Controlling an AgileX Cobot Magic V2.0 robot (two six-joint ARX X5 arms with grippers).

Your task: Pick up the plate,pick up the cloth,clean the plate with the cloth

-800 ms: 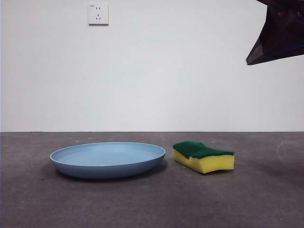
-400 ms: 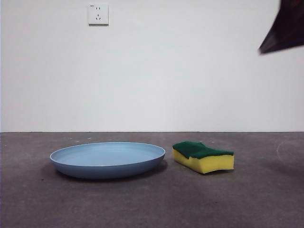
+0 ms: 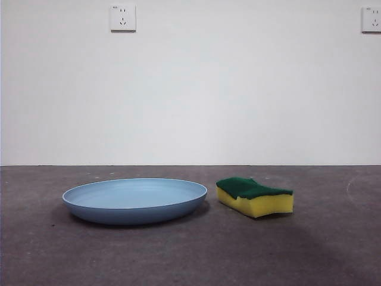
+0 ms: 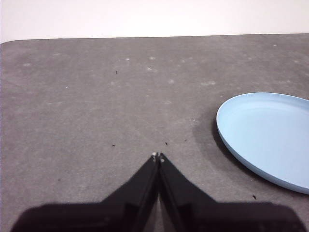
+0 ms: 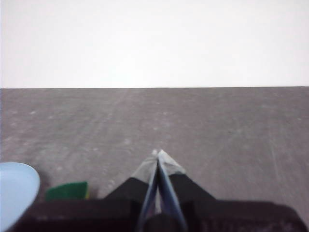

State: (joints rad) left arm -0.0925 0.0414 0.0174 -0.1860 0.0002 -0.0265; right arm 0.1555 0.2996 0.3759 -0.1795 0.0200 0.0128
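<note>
The light-blue plate (image 3: 135, 199) lies flat on the dark grey table, left of centre in the front view. The cloth, a yellow sponge with a dark-green top (image 3: 254, 196), lies just to its right, apart from it. Neither arm shows in the front view. My left gripper (image 4: 158, 156) is shut and empty above bare table, with the plate (image 4: 270, 135) off to one side. My right gripper (image 5: 158, 153) is shut and empty; part of the sponge (image 5: 67, 190) and the plate's rim (image 5: 17, 191) show beside its jaws.
A white wall stands behind the table, with a socket (image 3: 122, 17) at the upper left and another (image 3: 371, 19) at the upper right. The table top (image 3: 190, 256) runs across the whole front view.
The dark arm tip at the front view's top right corner has drawn up and out of the picture, uncovering the right wall socket. Plate and sponge have not moved.
</note>
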